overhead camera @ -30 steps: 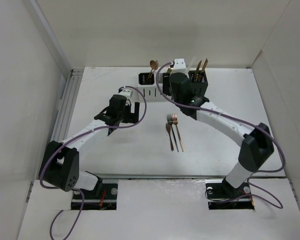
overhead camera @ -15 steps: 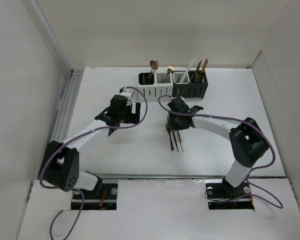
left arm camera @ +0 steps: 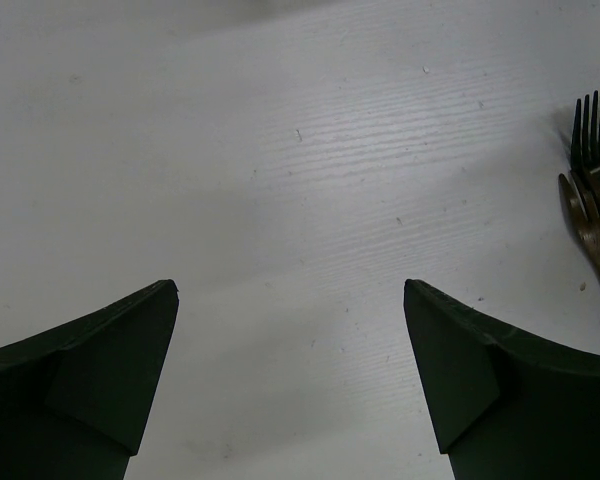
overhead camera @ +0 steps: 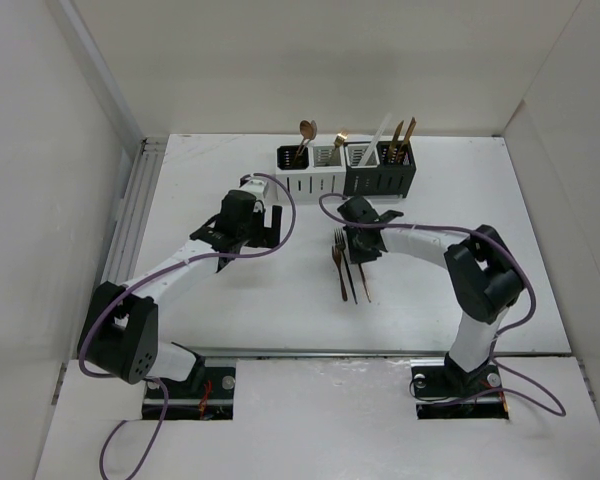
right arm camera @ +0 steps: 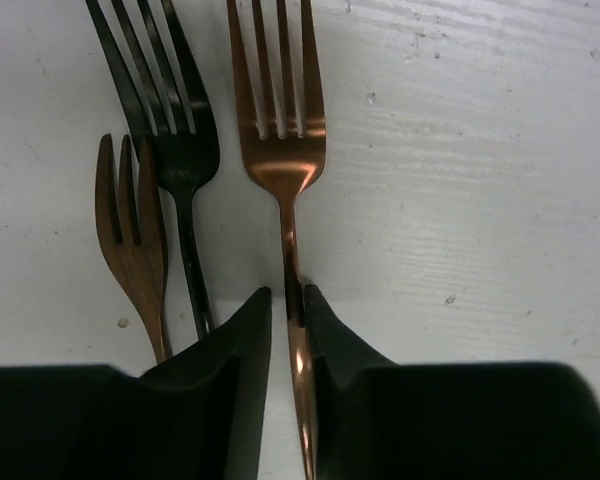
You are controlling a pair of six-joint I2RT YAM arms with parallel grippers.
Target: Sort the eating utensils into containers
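My left arm [overhead camera: 175, 268] and right arm [overhead camera: 420, 240] are white tubes linked by chunky black joints, each trailing a looping purple cable [overhead camera: 291, 210]. My left pincer [left arm camera: 290, 285] ends in two matte black, wedge-shaped fingers [left arm camera: 80, 380]; my right pincer [right arm camera: 285, 292] has the same dark, smooth-edged pair.

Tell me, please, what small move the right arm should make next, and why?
Probably lift straight up: the right gripper pinches the copper fork by its handle, and the black fork lies close beside, so sliding might drag it.
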